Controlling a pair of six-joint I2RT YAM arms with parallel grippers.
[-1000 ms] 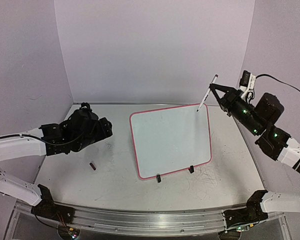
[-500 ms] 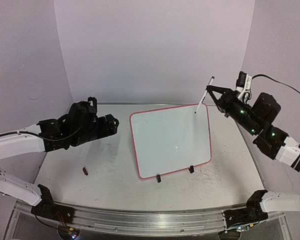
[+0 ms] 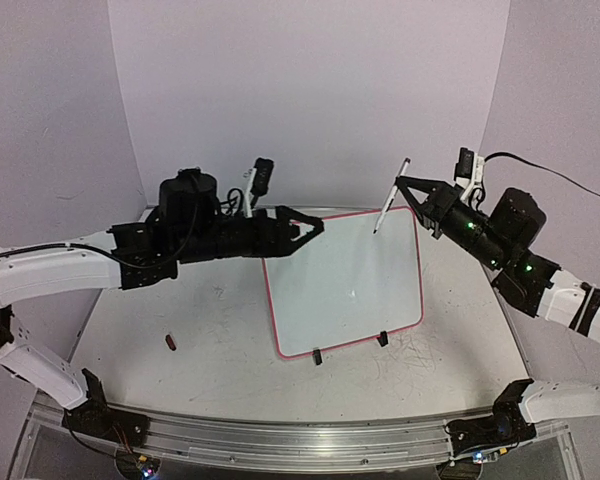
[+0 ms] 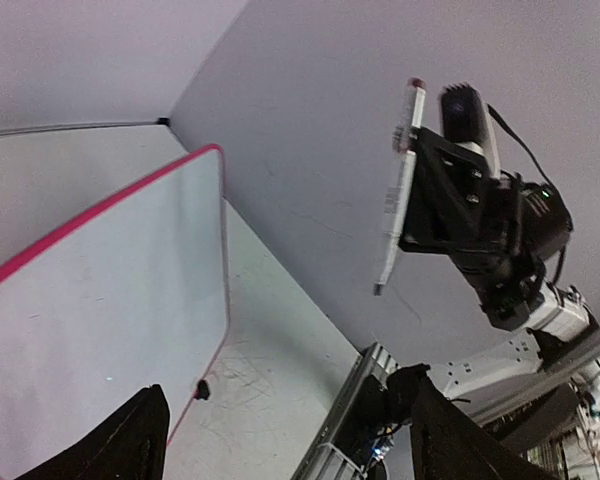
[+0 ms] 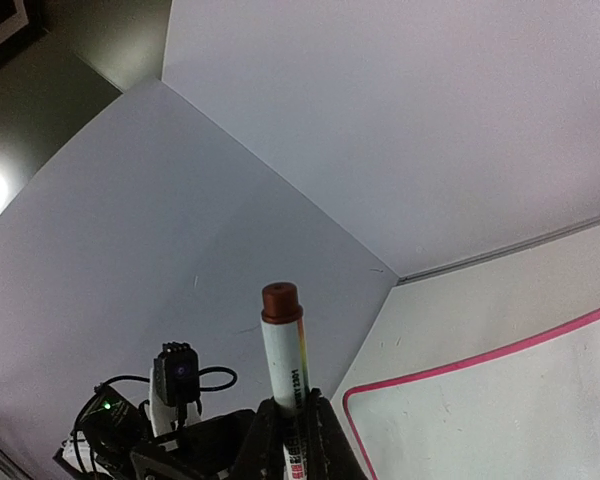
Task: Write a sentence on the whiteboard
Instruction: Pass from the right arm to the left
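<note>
The whiteboard (image 3: pixel 342 285), pink-rimmed and on two black clip feet, lies blank mid-table; no sentence shows on it. My right gripper (image 3: pixel 405 190) is shut on a white marker (image 3: pixel 389 198), which hangs tilted with its tip just above the board's far right corner. In the right wrist view the marker (image 5: pixel 284 350) sticks up between the shut fingers (image 5: pixel 292 425), brown end up, with the whiteboard (image 5: pixel 500 420) below. My left gripper (image 3: pixel 308 231) hovers open and empty over the board's far left corner, pointing at the marker. The left wrist view shows the marker (image 4: pixel 396 190) and the whiteboard (image 4: pixel 100 300).
A small dark red cap (image 3: pixel 170 343) lies on the scuffed table at the left, apart from both arms. White walls close in the back and sides. The table's metal rail (image 3: pixel 300 440) runs along the near edge.
My left arm has risen from the table and swung right, its open gripper now over the board's far left corner. The right gripper carried the marker slightly left and down. The cap shifted left.
</note>
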